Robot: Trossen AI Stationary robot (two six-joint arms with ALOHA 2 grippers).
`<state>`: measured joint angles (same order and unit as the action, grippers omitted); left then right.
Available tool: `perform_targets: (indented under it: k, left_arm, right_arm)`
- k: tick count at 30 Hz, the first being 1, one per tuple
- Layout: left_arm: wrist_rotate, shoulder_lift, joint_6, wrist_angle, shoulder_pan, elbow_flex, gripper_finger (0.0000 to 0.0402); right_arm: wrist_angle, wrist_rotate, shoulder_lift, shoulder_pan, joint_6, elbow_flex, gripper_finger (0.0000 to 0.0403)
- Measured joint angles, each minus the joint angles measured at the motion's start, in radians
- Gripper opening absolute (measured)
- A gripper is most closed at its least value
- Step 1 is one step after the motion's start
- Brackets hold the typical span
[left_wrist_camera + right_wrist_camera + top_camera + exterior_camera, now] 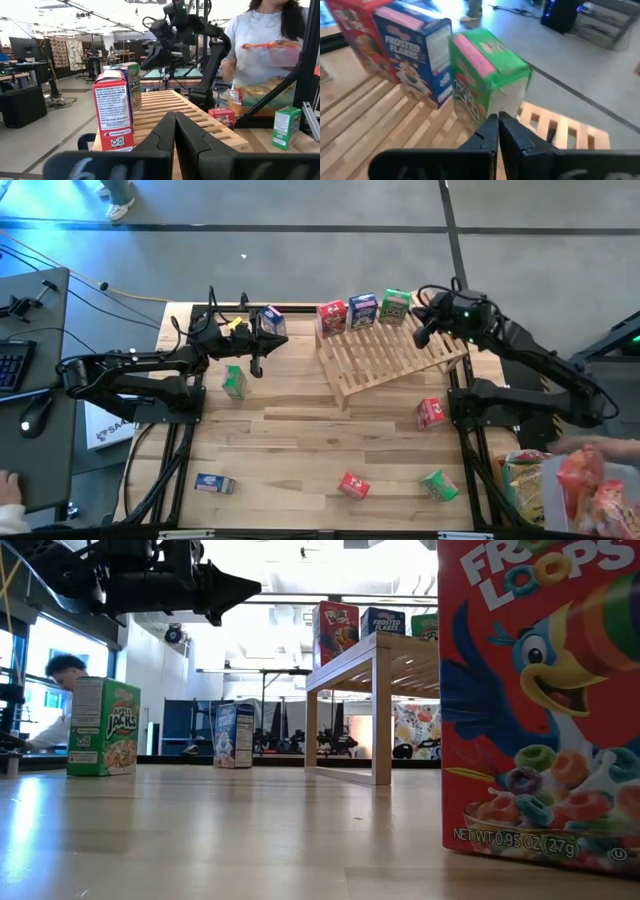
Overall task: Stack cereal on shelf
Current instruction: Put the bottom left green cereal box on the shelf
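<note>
Shelf [390, 350] sits tilted on the far right part of the table [300, 440]. Three cereal boxes stand along its raised far edge: a red box [332, 317], a blue box [363, 310] and a green box [395, 306].

Right gripper [421, 332] hangs just beside the green box, fingers pressed together, holding nothing. Left gripper [256, 364] hovers over the far left part of the table, fingers also closed and empty.

Loose boxes on the table:
- a blue one [271, 322] at the far edge, near the left gripper;
- a green one [234, 381] just beside that gripper;
- a red one [431, 413] near the shelf's low end;
- blue [215, 483], red [353, 485] and green [438, 485] along the near edge.
</note>
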<state>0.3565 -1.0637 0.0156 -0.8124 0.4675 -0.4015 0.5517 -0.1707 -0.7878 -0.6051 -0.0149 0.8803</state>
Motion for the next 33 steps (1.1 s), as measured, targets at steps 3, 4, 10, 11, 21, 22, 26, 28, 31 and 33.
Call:
perform_targets:
  k: [3, 4, 10, 11, 21, 22, 26, 28, 31, 33]
  left_arm:
    - [-0.002, 0.0, 0.003, 0.0, 0.0, 0.0, 0.0]
    - [-0.002, 0.0, 0.0, 0.0, 0.0, 0.0, 0.0]
    - [-0.002, 0.0, -0.003, 0.0, 0.0, 0.0, 0.0]
    - [-0.002, 0.0, -0.003, 0.0, 0.0, 0.0, 0.0]
    - [-0.003, 0.0, -0.003, 0.0, 0.0, 0.0, 0.0]
    - [-0.003, 0.0, -0.003, 0.0, 0.0, 0.0, 0.0]
    - [-0.003, 0.0, -0.003, 0.0, 0.0, 0.0, 0.0]
    - [-0.002, 0.0, -0.003, 0.0, 0.0, 0.0, 0.0]
    - [-0.003, 0.0, -0.003, 0.0, 0.0, 0.0, 0.0]
    - [-0.002, 0.0, -0.004, 0.0, 0.0, 0.0, 0.0]
  right_arm:
    - [0.009, -0.043, 0.004, 0.008, -0.034, -0.013, 0.0]
    - [0.015, -0.062, -0.001, 0.008, -0.047, -0.013, 0.0]
    - [0.017, -0.132, -0.068, 0.001, -0.09, -0.013, 0.0]
    - [0.012, -0.134, -0.083, 0.001, -0.09, -0.013, 0.0]
    - [-0.06, -0.221, -0.166, -0.017, -0.077, -0.013, 0.0]
    - [-0.063, -0.22, -0.168, -0.023, -0.075, -0.013, 0.0]
    - [-0.077, -0.218, -0.168, -0.044, -0.051, -0.013, 0.0]
    - [-0.078, -0.217, -0.167, -0.051, -0.032, -0.013, 0.0]
    - [-0.075, -0.194, -0.161, -0.057, -0.018, -0.012, 0.0]
    - [-0.059, -0.184, -0.15, -0.057, -0.011, -0.012, 0.0]
